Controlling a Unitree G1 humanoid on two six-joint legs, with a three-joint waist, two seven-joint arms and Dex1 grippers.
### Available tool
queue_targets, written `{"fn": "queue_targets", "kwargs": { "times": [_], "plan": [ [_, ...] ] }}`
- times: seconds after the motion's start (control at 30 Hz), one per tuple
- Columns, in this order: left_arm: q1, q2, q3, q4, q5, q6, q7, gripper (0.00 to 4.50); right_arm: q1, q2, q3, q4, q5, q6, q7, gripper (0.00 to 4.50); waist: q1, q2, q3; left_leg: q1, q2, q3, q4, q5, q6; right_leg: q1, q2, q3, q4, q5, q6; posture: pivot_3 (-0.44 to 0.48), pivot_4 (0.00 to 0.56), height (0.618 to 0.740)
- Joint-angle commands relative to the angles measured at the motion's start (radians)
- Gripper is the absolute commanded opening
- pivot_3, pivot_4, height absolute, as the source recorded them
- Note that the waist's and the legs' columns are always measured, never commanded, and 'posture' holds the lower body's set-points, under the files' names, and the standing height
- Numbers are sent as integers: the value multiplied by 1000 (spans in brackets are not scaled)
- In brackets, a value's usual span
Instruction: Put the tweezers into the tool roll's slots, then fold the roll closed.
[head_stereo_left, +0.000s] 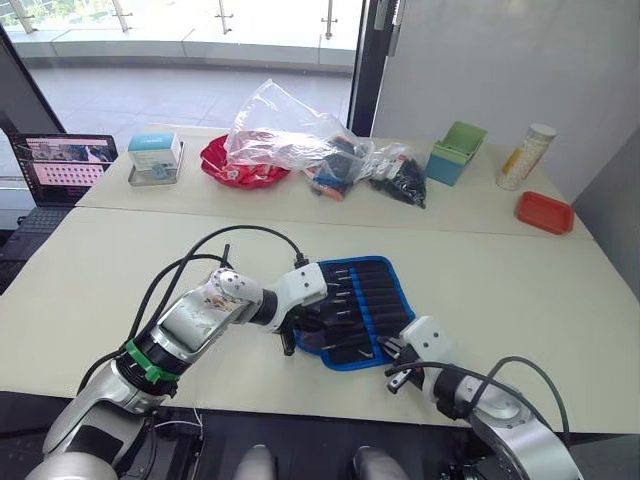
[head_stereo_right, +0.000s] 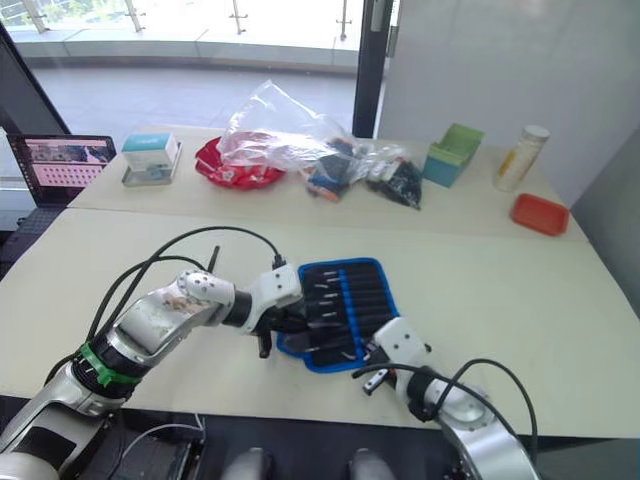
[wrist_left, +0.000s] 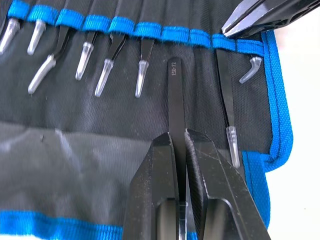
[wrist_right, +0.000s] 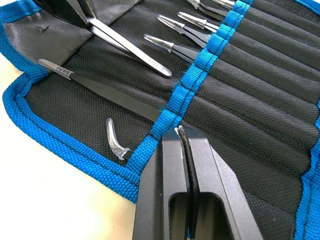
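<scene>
The tool roll (head_stereo_left: 375, 285) lies open on the near table, black with blue binding. Several tweezers (wrist_left: 145, 62) sit in its slots (wrist_right: 235, 65), their clear-capped tips sticking out past the blue band (wrist_left: 150, 31). My left gripper (wrist_left: 179, 134) is shut on one black tweezer (wrist_left: 176, 95), which slants above the roll's inner face and points at the blue band. My right gripper (wrist_right: 179, 131) is shut, its tips resting on the blue band near the roll's front edge (head_stereo_left: 388, 348). A tweezer (wrist_right: 100, 92) sits in the slot beside it.
On the far table are clear plastic bags (head_stereo_left: 290, 135), a red bowl (head_stereo_left: 235, 170), a green box (head_stereo_left: 455, 152), a bottle (head_stereo_left: 525, 155), a red tray (head_stereo_left: 544, 211) and a small box (head_stereo_left: 155, 157). A laptop (head_stereo_left: 62, 165) is at the left.
</scene>
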Motion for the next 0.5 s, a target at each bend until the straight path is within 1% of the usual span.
{"fn": "queue_targets", "kwargs": {
  "times": [0.03, 0.23, 0.5],
  "plan": [
    [-45, -18, -36, 36, 66, -46, -10, 31, 36, 0, -1, 47, -22, 39, -28, 0, 1, 0, 0, 0, 0, 0, 0, 0, 0, 0, 0, 0, 0, 0, 0, 0, 150, 723],
    [-82, -43, -81, 86, 127, -83, -37, 31, 49, 5, -1, 36, -20, 42, -38, 0, 6, 0, 0, 0, 0, 0, 0, 0, 0, 0, 0, 0, 0, 0, 0, 0, 150, 723],
    [-104, -128, -113, 125, 171, -103, -63, 31, 58, 8, 1, 26, -18, 48, -49, 0, 20, 0, 0, 0, -1, 0, 2, 0, 0, 1, 0, 0, 0, 0, 0, 0, 150, 723]
  ]
}}
